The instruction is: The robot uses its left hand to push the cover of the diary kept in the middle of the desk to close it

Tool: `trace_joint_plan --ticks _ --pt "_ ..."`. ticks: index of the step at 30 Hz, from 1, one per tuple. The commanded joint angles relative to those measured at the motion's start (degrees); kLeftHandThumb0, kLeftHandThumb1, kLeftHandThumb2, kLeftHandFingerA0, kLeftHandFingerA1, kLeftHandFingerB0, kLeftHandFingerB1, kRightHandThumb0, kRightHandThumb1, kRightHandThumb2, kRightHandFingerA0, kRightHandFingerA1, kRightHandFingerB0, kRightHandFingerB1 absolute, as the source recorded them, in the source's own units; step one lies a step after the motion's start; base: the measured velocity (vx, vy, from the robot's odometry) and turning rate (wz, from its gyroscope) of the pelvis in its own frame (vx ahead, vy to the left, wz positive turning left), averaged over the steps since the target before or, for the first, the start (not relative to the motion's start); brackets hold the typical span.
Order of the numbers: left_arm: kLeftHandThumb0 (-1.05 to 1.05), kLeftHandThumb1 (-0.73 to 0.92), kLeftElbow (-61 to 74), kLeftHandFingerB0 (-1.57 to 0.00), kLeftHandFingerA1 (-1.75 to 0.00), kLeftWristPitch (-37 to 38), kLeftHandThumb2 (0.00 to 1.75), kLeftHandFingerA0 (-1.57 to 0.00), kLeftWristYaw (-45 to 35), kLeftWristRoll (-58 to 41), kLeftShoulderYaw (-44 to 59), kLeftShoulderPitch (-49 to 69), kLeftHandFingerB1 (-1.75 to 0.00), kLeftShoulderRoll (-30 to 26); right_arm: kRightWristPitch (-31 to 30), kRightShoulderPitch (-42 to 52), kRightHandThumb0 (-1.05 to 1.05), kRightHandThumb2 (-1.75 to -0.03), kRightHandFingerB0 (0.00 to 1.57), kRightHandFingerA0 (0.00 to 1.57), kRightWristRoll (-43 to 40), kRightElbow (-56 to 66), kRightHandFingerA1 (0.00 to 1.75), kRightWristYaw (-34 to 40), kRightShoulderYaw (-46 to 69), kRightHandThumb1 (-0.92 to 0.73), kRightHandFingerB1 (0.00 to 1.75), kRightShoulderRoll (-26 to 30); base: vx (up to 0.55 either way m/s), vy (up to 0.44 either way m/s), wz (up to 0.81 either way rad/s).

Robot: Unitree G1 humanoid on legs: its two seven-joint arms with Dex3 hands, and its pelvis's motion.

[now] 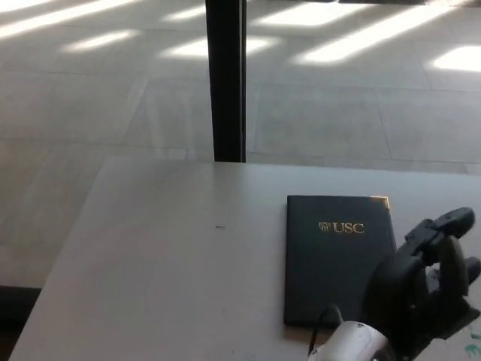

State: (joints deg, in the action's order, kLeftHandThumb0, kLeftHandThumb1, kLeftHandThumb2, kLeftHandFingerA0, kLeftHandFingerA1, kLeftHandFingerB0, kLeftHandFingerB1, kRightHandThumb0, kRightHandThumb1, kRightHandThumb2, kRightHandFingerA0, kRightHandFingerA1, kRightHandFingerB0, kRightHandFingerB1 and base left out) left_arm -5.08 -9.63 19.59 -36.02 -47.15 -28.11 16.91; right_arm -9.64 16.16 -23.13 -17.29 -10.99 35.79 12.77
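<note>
Closed diary [340, 259], dark cover uppermost, lies flat on the grey desk [165, 271] toward the 4 o'clock part of the view. Gold "USC" lettering with a small crest [342, 227] sits near the cover's far edge, and a thin gold trim marks the far right corner. The book's edges run roughly square to the desk's far edge.

At 5 o'clock, the robot's left hand [425, 282] rises from the lower frame edge, overlapping the diary's near right corner and hiding it. The black thumb and thick fingers [443, 226] are spread apart and grasp nothing; whether the hand touches the cover cannot be told. A pale wrist section [353, 342] shows below it.

A tiny dark speck [219, 226] lies on the desk at 9 o'clock from the diary, well apart.

Beyond the desk, at 12 o'clock, a black upright post [225, 79] stands on the sunlit tiled floor [361, 98].
</note>
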Motion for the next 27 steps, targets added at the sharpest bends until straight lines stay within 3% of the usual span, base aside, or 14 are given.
trace_joint_plan --ticks 1,2,3,8,10,11,12,13,14,15,17,19,25,27 --pt "-0.86 0.84 -6.9 0.0 -0.57 -2.5 1.25 -0.12 -7.9 31.2 -23.1 -20.0 -0.48 6.2 21.1 21.7 -0.59 -0.65 0.34 0.4 14.1 32.2 0.81 -0.6 -5.6 -0.86 0.59 -0.5 0.0 0.0 0.0" --pt "-0.91 0.92 -7.1 -0.08 -0.53 -1.8 0.97 -0.08 -7.8 31.4 -22.8 -19.5 -0.47 6.0 28.6 19.3 -0.57 -0.63 0.18 0.11 24.8 19.7 0.61 -1.8 -8.7 -0.79 0.48 4.8 0.0 0.0 0.0" --pt "-0.86 0.86 -6.9 -0.05 -0.54 -1.2 1.27 -0.06 -7.6 31.5 -22.1 -19.1 -0.43 5.5 15.3 14.0 -0.61 -0.67 0.18 0.26 19.9 10.8 0.63 -5.3 -10.8 -0.92 0.43 9.5 0.0 0.0 0.0" --pt "-0.87 0.83 -1.7 -0.03 -0.51 -2.6 1.17 -0.07 -9.1 28.5 -15.2 -18.4 -0.47 1.5 -3.7 1.4 -0.57 -0.71 0.3 0.41 -2.7 3.7 0.66 3.3 0.7 -0.92 0.48 0.5 0.0 0.0 0.0" --pt "-0.83 0.92 -0.3 -0.12 -0.45 -3.0 0.86 -0.09 -9.6 28.2 -12.8 -18.7 -0.4 0.2 -2.5 0.8 -0.73 -0.66 0.57 0.57 -2.6 0.9 0.71 1.8 0.9 -0.91 0.48 0.9 0.0 0.0 0.0" --pt "-0.92 0.89 2.0 -0.13 -0.49 -2.4 1.26 0.0 -10.3 25.8 -8.2 -18.5 -0.46 -1.7 -2.7 1.6 -0.72 -0.68 0.58 0.64 -3.2 2.4 0.75 1.5 1.2 -0.92 0.51 0.5 0.0 0.0 0.0" --pt "-0.88 0.92 3.5 -0.09 -0.44 -2.2 0.87 -0.03 -10.8 24.8 -5.8 -18.5 -0.38 -3.1 -2.5 1.1 -0.69 -0.69 0.54 0.63 -3.1 1.7 0.72 1.3 1.2 -0.92 0.47 0.7 0.0 0.0 0.0" --pt "-0.9 0.87 6.5 -0.12 -0.47 -2.4 1.26 0.0 -10.6 24.2 -2.6 -18.9 -0.44 -5.5 -1.6 -0.1 -0.76 -0.9 0.51 0.66 -3.1 -1.2 0.74 0.8 1.6 -0.75 0.54 1.0 0.0 0.0 0.0" --pt "-0.89 0.92 11.0 -0.09 -0.43 -3.0 0.81 -0.03 -10.0 22.8 1.8 -18.5 -0.37 -8.9 -1.2 -0.2 -0.76 -0.91 0.51 0.67 -2.8 -1.7 0.73 0.9 1.6 -0.75 0.54 1.0 0.0 0.0 0.0" --pt "-0.8 0.8 13.6 -0.09 -0.52 -2.9 1.19 -0.01 -9.3 22.4 4.4 -17.7 -0.44 -11.0 -1.0 0.1 -0.72 -0.67 0.57 0.66 -3.7 -1.0 0.76 0.1 2.0 -0.91 0.52 0.6 0.0 0.0 0.0" --pt "-0.85 0.92 15.9 -0.09 -0.47 -3.4 0.86 -0.01 -9.4 21.8 6.4 -16.9 -0.38 -12.9 -1.2 0.0 -0.76 -0.9 0.5 0.65 -3.7 -0.9 0.76 0.2 1.9 -0.75 0.55 0.5 0.0 0.0 0.0" --pt "-0.34 0.59 22.6 0.0 -0.52 -5.1 1.19 0.0 -8.6 20.1 13.2 -12.1 -0.51 -19.9 -1.1 -0.6 -0.71 -0.67 0.59 0.68 -3.1 -2.2 0.75 0.6 2.0 -0.91 0.49 0.9 0.0 0.0 0.0" --pt "-0.88 0.83 23.9 -0.13 -0.52 0.4 0.95 -0.09 -11.9 16.1 25.8 0.2 -0.46 -30.1 -1.2 -1.4 -0.71 -0.67 0.6 0.67 -3.9 -3.7 0.76 -0.1 2.9 -0.9 0.5 1.3 0.0 0.0 0.0" --pt "-0.37 0.53 24.0 0.0 -0.52 0.7 1.15 0.0 -13.4 15.8 32.6 8.2 -0.5 -37.1 -1.4 -1.1 -0.71 -0.67 0.59 0.7 -3.3 -2.8 0.79 0.2 2.5 -0.91 0.5 1.2 0.0 0.0 0.0"
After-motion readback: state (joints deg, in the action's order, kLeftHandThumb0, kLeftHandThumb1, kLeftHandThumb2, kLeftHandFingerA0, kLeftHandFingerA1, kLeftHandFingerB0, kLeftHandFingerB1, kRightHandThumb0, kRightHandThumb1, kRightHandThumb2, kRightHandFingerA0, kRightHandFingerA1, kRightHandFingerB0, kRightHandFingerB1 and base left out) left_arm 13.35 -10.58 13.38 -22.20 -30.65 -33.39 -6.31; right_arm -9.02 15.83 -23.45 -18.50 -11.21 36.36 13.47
